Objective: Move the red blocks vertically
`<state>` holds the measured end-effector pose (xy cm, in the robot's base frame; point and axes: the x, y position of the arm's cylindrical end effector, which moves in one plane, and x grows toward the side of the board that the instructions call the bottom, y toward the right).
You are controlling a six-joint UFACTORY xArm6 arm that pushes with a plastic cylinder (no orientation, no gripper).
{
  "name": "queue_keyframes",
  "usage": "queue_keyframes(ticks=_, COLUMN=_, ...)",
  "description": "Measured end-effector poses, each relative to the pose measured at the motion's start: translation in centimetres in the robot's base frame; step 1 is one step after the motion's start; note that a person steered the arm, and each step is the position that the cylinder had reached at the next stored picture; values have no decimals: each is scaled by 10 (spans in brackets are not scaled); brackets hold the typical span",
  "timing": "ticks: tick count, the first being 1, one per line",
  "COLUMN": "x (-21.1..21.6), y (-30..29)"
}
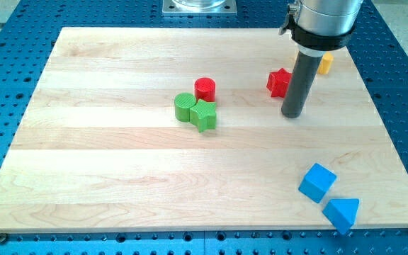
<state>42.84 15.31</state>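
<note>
My tip (293, 115) rests on the board, rod standing upright.

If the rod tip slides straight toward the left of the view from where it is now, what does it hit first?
Most likely the green star, well left of my tip. The red star sits slightly farther up the view, so the tip would pass just below it.

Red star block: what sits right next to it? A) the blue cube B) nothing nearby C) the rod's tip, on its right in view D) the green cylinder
C: my tip stands just at the view's right of the red star block, slightly lower in the view, while the blue cube lies far toward the view's bottom and the green cylinder sits off to the view's left beside the red cylinder.
</note>
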Motion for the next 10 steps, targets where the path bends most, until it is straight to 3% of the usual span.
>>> queue_keyframes(ticks=2, x=30, y=30)
queue_keyframes(ticks=3, x=24, y=32)
queue_keyframes(ticks=4, x=29, y=-28)
queue_keyframes(ticks=5, x=15, y=-20)
queue_keyframes(ticks=7, x=-71, y=-17)
queue_keyframes(ticks=8, x=-48, y=20)
queue_keyframes(ticks=9, x=-67, y=42)
queue_keyframes(ticks=10, x=-111, y=-31)
